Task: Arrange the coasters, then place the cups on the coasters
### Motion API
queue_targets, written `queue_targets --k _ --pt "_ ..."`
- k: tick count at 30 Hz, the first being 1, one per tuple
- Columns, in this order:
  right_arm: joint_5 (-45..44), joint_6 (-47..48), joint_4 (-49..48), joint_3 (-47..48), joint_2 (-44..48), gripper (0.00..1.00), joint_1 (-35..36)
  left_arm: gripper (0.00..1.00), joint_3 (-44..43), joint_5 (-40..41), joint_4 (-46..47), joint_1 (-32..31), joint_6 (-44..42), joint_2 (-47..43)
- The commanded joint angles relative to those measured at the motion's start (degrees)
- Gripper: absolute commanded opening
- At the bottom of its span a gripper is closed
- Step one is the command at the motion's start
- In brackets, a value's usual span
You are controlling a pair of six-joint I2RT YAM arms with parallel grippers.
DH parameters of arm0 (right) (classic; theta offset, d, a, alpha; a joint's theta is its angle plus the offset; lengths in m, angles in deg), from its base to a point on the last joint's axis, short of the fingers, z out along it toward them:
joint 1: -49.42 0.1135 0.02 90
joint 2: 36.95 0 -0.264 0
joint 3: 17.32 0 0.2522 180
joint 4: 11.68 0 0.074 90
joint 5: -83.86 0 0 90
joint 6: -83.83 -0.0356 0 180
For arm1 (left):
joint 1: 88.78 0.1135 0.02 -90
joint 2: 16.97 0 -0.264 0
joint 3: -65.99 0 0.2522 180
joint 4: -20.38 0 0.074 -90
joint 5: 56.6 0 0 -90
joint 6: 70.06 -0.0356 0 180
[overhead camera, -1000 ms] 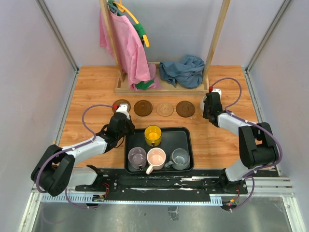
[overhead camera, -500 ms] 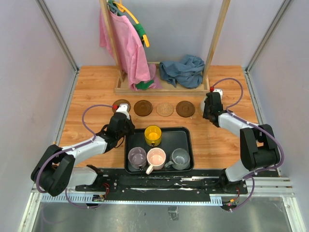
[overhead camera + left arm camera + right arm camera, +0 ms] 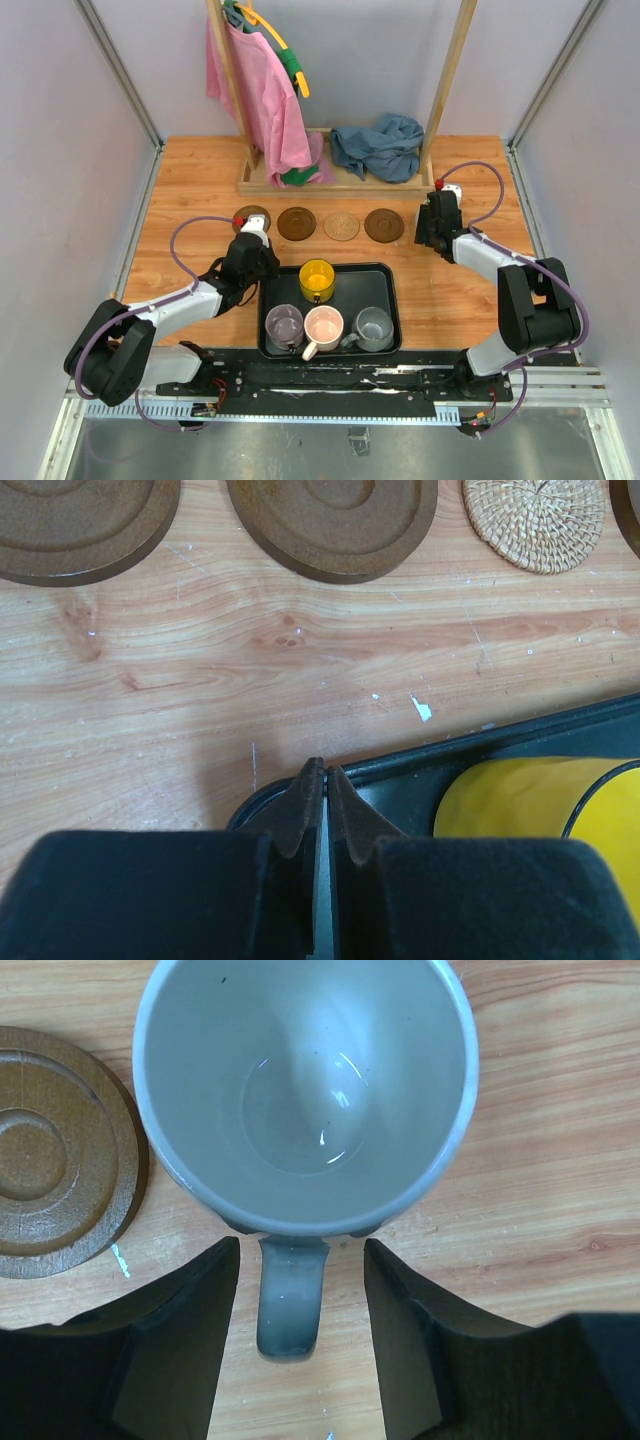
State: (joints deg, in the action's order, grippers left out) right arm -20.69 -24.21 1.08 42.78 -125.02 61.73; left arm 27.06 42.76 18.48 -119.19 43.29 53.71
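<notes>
A row of coasters lies beyond the black tray [image 3: 385, 275]: dark brown ones [image 3: 296, 223] [image 3: 384, 224] and a tan woven one [image 3: 342, 226]. A further dark one [image 3: 250, 214] is partly under my left wrist. In the tray stand the yellow [image 3: 317, 280], purple [image 3: 284, 325], pink [image 3: 323, 326] and grey [image 3: 373, 327] cups. A white cup [image 3: 305, 1090] stands upright right of a dark coaster [image 3: 50, 1150]. Dark edges show under its base. My right gripper [image 3: 300, 1244] is open, its fingers either side of the handle [image 3: 290, 1295] and apart from it. My left gripper [image 3: 322, 770] is shut and empty over the tray's far-left corner.
A wooden rack [image 3: 440, 90] with a pink garment [image 3: 255, 90] stands at the back, with a heap of blue cloth [image 3: 378, 145] on its base. Grey walls close in the left and right sides. The arm bases and a rail run along the near edge.
My right gripper's jaws have spread apart and let go of the white cup's handle. The left arm has not moved.
</notes>
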Motion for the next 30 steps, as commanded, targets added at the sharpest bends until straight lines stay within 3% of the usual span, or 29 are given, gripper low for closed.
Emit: queue_targets --k 1,30 --pt "-0.7 -0.7 1.5 0.5 -0.2 0.55 -0.8 0.09 -1.0 0.5 0.4 -0.4 -0.3 -0.8" --pt "-5.3 -3.1 5.7 -3.4 6.3 0.53 -0.8 0.09 -0.3 0.1 0.9 -0.4 0.3 -0.8"
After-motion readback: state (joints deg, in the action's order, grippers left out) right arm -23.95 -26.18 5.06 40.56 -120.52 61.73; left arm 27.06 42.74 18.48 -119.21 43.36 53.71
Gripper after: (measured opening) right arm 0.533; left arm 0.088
